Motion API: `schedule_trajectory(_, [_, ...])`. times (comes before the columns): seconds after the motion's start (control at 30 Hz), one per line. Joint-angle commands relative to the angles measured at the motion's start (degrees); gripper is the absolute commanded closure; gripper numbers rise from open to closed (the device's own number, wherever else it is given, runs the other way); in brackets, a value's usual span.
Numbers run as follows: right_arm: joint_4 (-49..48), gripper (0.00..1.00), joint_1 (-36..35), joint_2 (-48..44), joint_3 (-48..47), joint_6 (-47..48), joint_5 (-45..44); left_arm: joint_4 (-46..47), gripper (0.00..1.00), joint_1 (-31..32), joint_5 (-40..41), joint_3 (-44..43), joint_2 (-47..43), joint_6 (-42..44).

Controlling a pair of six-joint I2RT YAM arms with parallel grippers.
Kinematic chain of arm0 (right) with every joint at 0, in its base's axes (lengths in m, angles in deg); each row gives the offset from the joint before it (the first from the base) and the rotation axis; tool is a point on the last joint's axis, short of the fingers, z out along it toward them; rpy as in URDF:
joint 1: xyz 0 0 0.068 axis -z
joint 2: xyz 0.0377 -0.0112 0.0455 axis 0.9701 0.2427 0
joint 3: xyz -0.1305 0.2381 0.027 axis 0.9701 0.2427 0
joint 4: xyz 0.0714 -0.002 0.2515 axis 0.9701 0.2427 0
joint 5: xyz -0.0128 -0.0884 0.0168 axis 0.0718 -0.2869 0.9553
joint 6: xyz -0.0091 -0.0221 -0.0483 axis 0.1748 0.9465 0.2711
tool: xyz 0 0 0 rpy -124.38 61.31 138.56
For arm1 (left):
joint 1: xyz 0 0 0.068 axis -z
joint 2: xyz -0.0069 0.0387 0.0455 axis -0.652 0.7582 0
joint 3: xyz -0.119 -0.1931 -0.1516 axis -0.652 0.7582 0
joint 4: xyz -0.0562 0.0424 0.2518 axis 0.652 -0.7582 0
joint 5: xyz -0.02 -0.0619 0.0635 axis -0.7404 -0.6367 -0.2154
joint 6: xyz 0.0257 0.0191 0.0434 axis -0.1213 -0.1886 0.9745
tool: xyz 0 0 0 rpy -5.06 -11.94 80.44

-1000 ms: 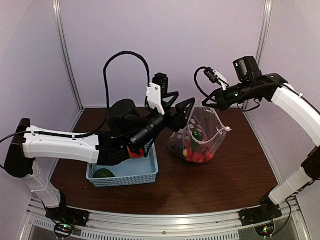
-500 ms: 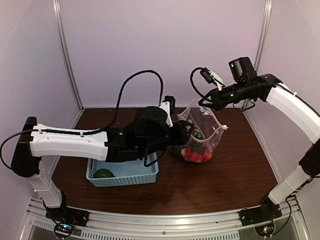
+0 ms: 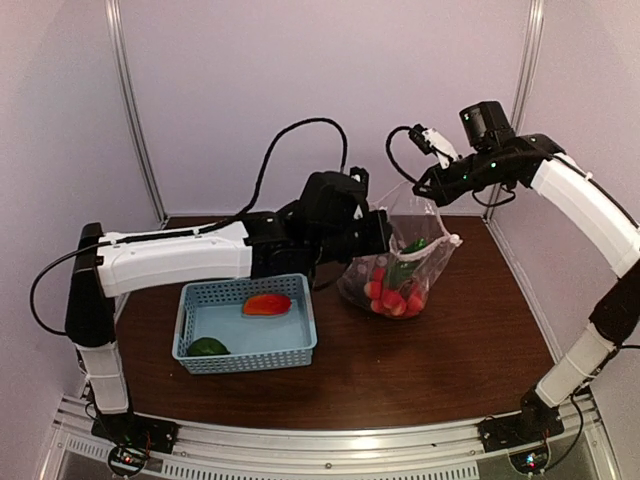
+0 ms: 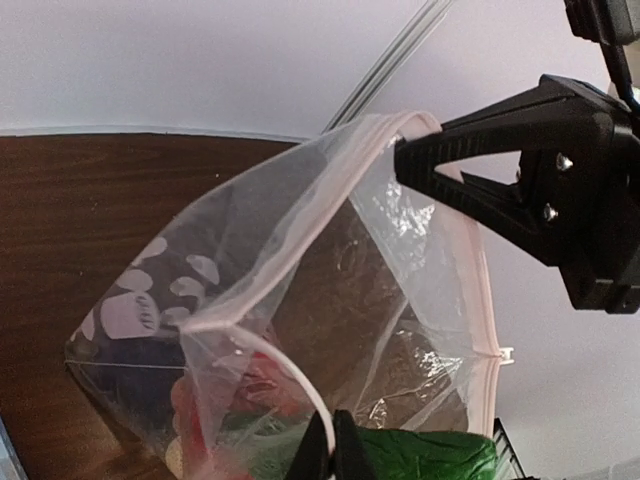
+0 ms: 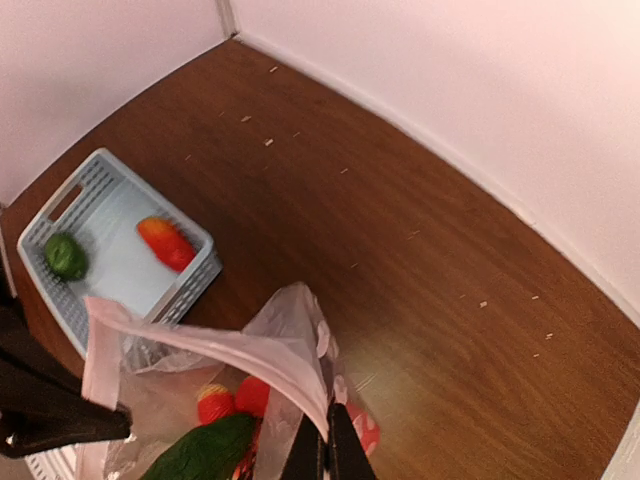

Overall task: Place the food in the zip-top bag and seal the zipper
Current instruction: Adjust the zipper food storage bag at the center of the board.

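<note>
The zip-top bag (image 3: 428,262) stands open on the table, its rim lifted at two spots. My right gripper (image 3: 422,190) is shut on the far upper rim (image 5: 325,425). My left gripper (image 3: 380,236) is shut on the near side of the rim, with the pale zipper (image 4: 479,300) strip running between its fingers (image 4: 335,428). The right gripper's black fingers (image 4: 470,175) show pinching the rim in the left wrist view. Inside the bag lie red tomatoes (image 3: 395,298) (image 5: 235,398) and a green cucumber (image 3: 405,266) (image 4: 430,455). A red pepper (image 3: 267,304) (image 5: 165,243) and a small dark green piece (image 3: 208,347) (image 5: 65,255) lie in the basket.
The light-blue perforated basket (image 3: 300,340) (image 5: 195,275) sits to the left of the bag, under the left arm. Purple walls with metal posts close the table at the back and sides. A black cable loops above the left wrist (image 3: 290,140).
The left arm moved down and swung to the bag's near rim, where its jaws closed. The red pepper in the basket is now uncovered. The right gripper kept its hold.
</note>
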Motion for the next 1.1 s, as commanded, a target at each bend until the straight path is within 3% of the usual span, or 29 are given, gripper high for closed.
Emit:
schedule_trajectory(0.0, [7.1,1.00,9.8,6.7,-17.6,0.8,-6.6,-2.1,1.00,-3.7,-6.5,-21.0,8.4,9.6])
schedule_trajectory(0.1, [0.0,1.00,10.7,1.6,-11.5,0.4,-8.3,-3.1,1.00,-6.6,-2.9,-26.1,13.2,9.7])
schedule_trajectory(0.2, [-1.4,1.00,9.7,-1.7,-4.8,0.5,-5.3,-6.9,1.00,-10.0,-17.6,-32.0,18.9,5.5])
schedule_trajectory(0.3, [-5.1,1.00,8.1,-4.0,8.3,-0.1,-4.7,-1.7,1.00,-7.6,-14.3,-22.8,18.1,6.6])
schedule_trajectory(0.37, [-4.6,1.00,7.2,-3.6,12.1,0.4,-2.8,0.1,1.00,-7.8,-18.7,-18.7,19.6,3.4])
schedule_trajectory(0.6, [-7.1,1.00,7.0,-4.3,11.5,-1.1,-2.9,-1.2,1.00,-7.2,-20.3,-21.9,21.4,4.7])
schedule_trajectory(0.77, [-6.5,1.00,7.0,-2.5,9.3,-1.2,1.8,1.7,1.00,-7.1,-22.5,-22.0,19.8,4.6])
schedule_trajectory(0.87, [-10.0,1.00,6.9,-2.7,11.3,-2.2,-0.6,2.0,1.00,-6.9,-15.1,-18.4,17.1,6.0])
schedule_trajectory(0.97, [-7.2,1.00,6.8,-0.6,10.6,-1.4,1.6,1.9,0.82,-7.4,-19.1,-14.7,15.2,6.2])
schedule_trajectory(1.07, [-11.1,1.00,6.9,-2.5,13.9,-2.2,0.3,5.7,0.61,-6.5,-27.1,-8.1,10.7,9.2])
